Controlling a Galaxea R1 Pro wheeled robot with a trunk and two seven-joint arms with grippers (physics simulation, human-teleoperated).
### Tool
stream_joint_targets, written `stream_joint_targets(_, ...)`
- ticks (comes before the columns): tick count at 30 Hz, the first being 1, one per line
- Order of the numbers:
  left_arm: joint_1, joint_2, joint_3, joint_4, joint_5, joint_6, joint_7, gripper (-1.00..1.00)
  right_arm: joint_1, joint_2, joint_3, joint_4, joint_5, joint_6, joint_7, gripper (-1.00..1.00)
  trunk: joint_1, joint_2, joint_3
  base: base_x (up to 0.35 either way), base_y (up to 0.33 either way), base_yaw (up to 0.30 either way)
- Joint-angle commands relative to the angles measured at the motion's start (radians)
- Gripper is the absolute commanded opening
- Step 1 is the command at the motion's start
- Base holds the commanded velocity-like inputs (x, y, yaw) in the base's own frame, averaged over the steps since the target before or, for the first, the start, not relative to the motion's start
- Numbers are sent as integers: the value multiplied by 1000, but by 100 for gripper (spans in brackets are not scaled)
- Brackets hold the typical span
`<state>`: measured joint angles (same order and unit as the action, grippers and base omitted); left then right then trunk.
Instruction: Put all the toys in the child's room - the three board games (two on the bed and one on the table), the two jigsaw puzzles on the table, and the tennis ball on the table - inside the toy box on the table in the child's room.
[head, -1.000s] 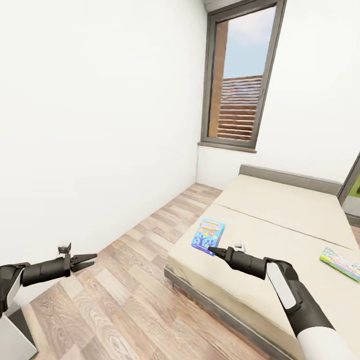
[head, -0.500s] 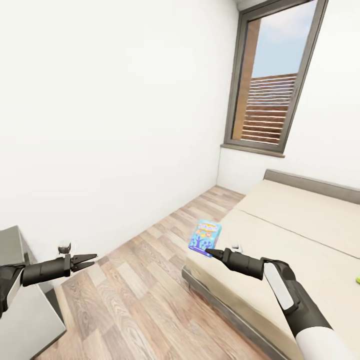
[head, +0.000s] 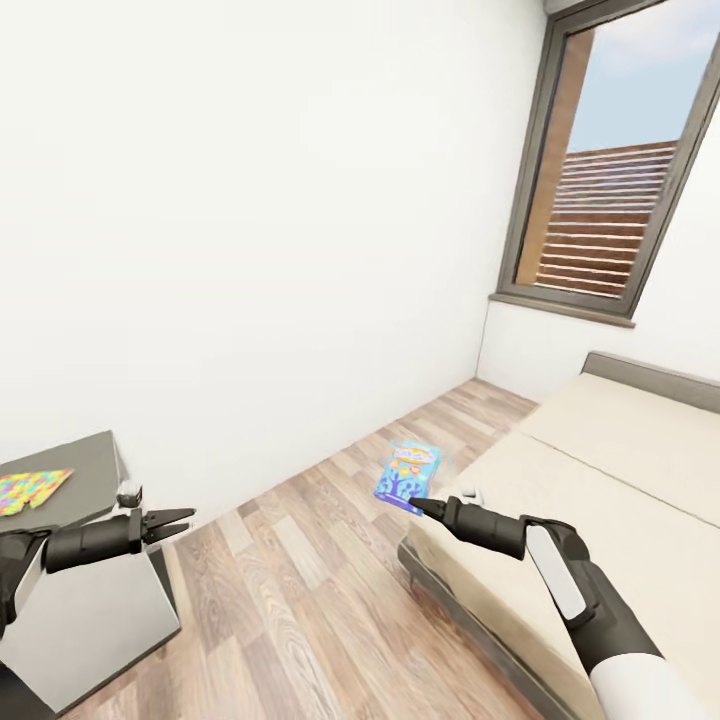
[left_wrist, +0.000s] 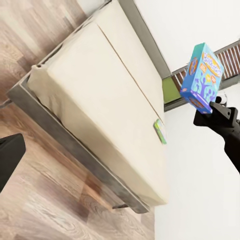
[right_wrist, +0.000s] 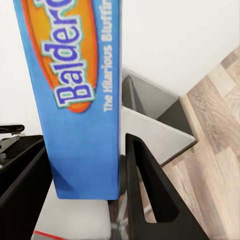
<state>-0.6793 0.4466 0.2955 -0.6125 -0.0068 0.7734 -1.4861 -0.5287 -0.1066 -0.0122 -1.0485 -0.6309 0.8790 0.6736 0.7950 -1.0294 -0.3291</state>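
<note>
A blue board game (head: 408, 474) with orange lettering hangs in the air over the floor beside the bed (head: 620, 470), upright, with my right gripper (head: 416, 504) shut on its lower edge. In the right wrist view the box (right_wrist: 80, 100) sits between the two black fingers (right_wrist: 145, 190). The left wrist view shows the same box (left_wrist: 201, 77) and a second, green board game (left_wrist: 160, 131) lying on the mattress (left_wrist: 100, 95). A jigsaw puzzle (head: 30, 491) lies on the grey table (head: 95, 458) at the far left. My left gripper (head: 180, 520) is open and holds nothing, near the table's corner.
A white wall runs along the left, with wood-plank floor (head: 300, 580) between the table and the bed. A tall grey-framed window (head: 610, 190) stands at the back right. The bed's grey frame (head: 470, 620) edges the floor strip.
The view has swung left: the bed and window have slid right and the table with the puzzle has come into sight. Both arms keep their pose, with the blue box still held.
</note>
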Motion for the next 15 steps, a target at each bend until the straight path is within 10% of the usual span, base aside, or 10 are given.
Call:
stream_joint_targets(1, -1, 0, 1, 0, -1, 10, -4, 100, 0, 0, 1, -1, -4, 6, 3, -100, -4, 6, 2, 0, 0, 293)
stream_joint_targets(15, 0, -24, 1, 0, -1, 10, 47, 100, 0, -1, 30, 0, -4, -38, -11, -100, -42, 76, 33, 0, 0, 293)
